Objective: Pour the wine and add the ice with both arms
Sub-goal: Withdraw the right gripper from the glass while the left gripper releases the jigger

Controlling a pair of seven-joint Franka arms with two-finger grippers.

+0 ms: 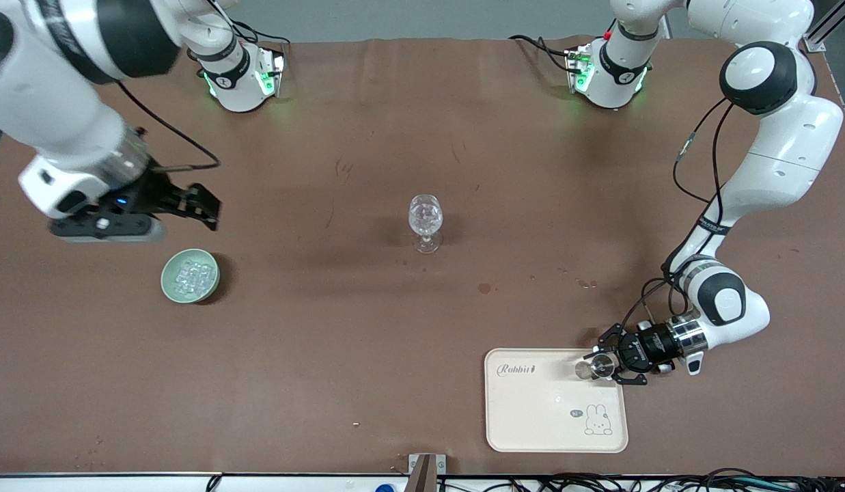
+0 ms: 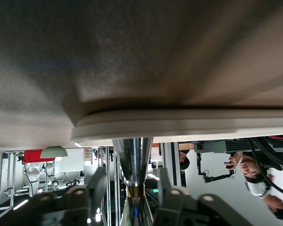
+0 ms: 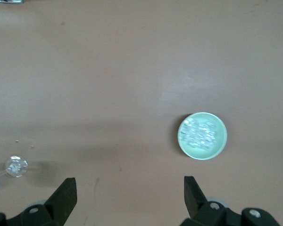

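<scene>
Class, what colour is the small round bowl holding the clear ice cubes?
Pale green bowl, seen best in the right wrist view.

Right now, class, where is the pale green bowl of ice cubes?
In the front view the pale green bowl of clear ice cubes sits on the brown table toward the right arm's end, just below the raised, open right hand.
</scene>
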